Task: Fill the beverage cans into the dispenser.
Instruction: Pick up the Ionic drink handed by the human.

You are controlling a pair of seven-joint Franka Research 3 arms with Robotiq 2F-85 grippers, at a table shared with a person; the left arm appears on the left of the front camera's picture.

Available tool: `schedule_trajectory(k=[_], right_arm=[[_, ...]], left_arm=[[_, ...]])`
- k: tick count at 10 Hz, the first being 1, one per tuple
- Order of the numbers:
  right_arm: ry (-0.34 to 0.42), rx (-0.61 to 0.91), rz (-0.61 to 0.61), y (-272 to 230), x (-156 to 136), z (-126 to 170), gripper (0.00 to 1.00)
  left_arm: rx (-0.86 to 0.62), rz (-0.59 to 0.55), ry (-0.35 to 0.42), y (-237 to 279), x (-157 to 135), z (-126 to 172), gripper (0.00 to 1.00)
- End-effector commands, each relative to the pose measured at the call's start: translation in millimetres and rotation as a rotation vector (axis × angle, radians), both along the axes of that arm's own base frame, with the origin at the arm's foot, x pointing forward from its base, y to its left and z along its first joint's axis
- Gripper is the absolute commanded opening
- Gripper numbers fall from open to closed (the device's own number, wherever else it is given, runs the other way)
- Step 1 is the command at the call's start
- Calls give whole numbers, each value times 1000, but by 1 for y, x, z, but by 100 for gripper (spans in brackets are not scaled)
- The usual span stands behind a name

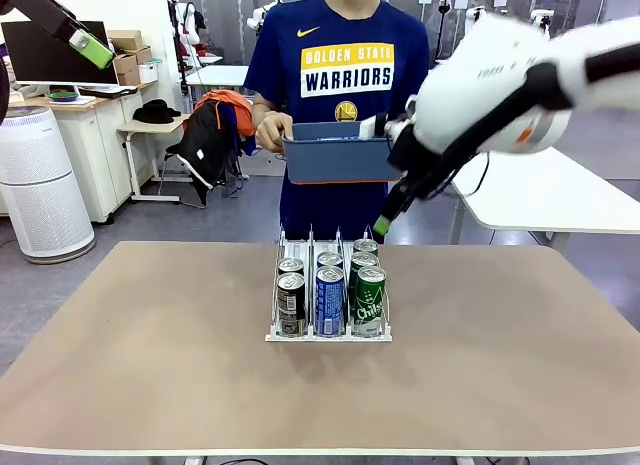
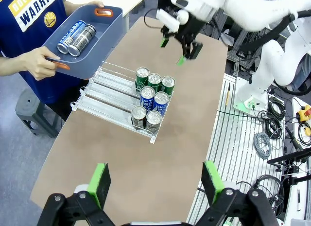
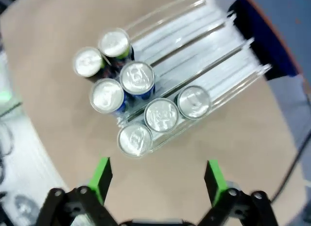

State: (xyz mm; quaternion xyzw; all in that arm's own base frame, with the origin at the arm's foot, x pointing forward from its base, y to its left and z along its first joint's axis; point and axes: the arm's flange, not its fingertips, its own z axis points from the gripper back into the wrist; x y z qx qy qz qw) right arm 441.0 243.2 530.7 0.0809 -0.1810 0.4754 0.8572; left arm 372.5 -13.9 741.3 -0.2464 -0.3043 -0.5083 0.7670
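Note:
The dispenser stands mid-table with several beverage cans at its near end: black in the left lane, blue in the middle, green on the right. From above, the left wrist view shows the dispenser and its cans. My right gripper hangs open above the rack's far right corner, and its own view looks down on the can tops. My left gripper is open, high over the table's left edge, holding nothing. Two more cans lie in the person's bin.
At the far side, a person holds a blue-grey bin with orange handles in both hands, just beyond the rack. The bin sits above the rack's empty far end. Bare tabletop surrounds the rack.

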Motion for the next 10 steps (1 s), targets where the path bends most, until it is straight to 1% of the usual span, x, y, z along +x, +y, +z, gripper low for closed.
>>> schedule_trajectory(k=[1,2,4,5,6,8,9,10], right_arm=[[36,-2,81,-18,9,41,100],[15,42,100,-28,9,71,100],[-67,138,63,-41,3,131,100],[-105,153,38,-47,1,158,100],[-146,160,29,-52,-1,179,100],[-186,203,-17,-62,-6,218,100],[-200,220,-31,-66,-8,231,100],[-207,231,-61,-66,-11,239,100]], left_arm=[[-2,1,0,1,0,0,100],[-2,1,0,1,0,0,100],[-2,1,0,1,0,0,100],[-2,1,0,1,0,0,100],[-2,1,0,1,0,0,100],[-2,1,0,1,0,0,100],[-2,1,0,1,0,0,100],[-2,1,0,1,0,0,100]])
